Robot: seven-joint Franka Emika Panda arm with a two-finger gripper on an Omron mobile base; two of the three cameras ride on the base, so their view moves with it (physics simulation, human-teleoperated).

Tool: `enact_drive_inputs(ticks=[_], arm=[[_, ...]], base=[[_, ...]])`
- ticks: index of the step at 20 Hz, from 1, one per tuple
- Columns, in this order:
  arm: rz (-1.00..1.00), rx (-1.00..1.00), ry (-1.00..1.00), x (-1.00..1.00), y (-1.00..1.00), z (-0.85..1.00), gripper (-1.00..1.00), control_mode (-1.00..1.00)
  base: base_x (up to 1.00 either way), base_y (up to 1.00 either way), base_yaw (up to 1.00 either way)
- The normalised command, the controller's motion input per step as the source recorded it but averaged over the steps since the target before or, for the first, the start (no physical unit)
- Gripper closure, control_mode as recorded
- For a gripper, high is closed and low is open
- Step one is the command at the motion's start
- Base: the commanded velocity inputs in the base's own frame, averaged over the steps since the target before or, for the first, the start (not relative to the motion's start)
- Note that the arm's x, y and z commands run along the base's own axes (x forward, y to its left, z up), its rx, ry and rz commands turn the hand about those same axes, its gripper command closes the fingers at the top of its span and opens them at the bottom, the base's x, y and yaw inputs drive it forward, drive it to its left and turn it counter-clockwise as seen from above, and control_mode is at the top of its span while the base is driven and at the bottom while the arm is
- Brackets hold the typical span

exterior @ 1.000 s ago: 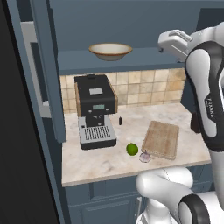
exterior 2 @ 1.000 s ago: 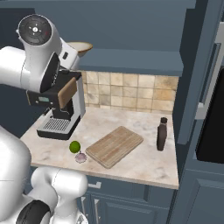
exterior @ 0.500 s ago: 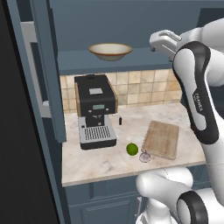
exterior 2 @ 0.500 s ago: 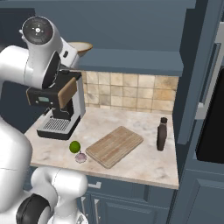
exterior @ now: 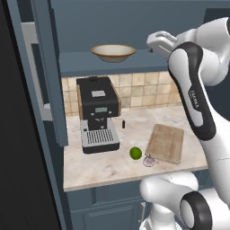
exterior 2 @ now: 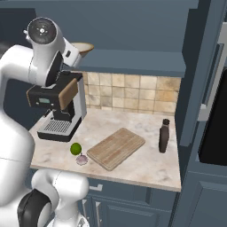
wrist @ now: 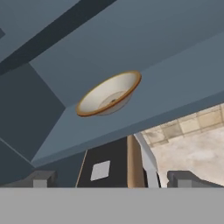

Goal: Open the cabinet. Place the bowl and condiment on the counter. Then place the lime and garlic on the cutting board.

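The cabinet (exterior: 49, 76) stands open: its slate-blue door hangs edge-on down the left of the left base view, and the blue shelf inside is exposed across the upper centre. The counter (exterior: 103, 164) below carries a black coffee machine (exterior: 98, 114) at centre left.

Change over the last second — the white arm has swung leftward across the upper right of the left base view, bringing the gripper (exterior: 158, 42) from near the right edge to a position just right of the bowl (exterior: 113, 52), at shelf height. Nothing on the counter has moved.

The bowl rests upright on the shelf, untouched. In the hand view it sits above centre, with both fingertips at the bottom edge well short of it. The jaws are spread wide and hold nothing.

The cutting board (exterior 2: 116, 148) lies bare at centre right of the counter. The condiment bottle (exterior 2: 164, 135) already stands upright on the counter, right of the board in the right base view. The lime (exterior 2: 76, 148) and the garlic (exterior 2: 81, 160) sit on the stone just off the board's near-left corner, the garlic close beside the lime.

Judgement: the door step and the condiment step are done. The arm's approach indicates the bowl is the current target — reach and grasp remain, then the lime and garlic transfers.
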Motion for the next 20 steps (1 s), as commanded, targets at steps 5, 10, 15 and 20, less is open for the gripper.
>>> enact_drive_inputs(ticks=[5,10,15,20], arm=[[0.0,0.0,0.0,0.26,0.01,-0.05,-1.0,-1.0],[0.0,0.0,0.0,0.27,0.0,-0.06,-1.0,-1.0],[0.0,0.01,0.0,0.23,0.0,-0.02,-1.0,-1.0],[0.0,0.05,0.0,0.24,0.0,0.0,-1.0,-1.0]], base=[[0.0,0.0,0.0],[0.0,0.0,0.0],[0.0,0.0,0.0],[0.0,0.0,0.0]])
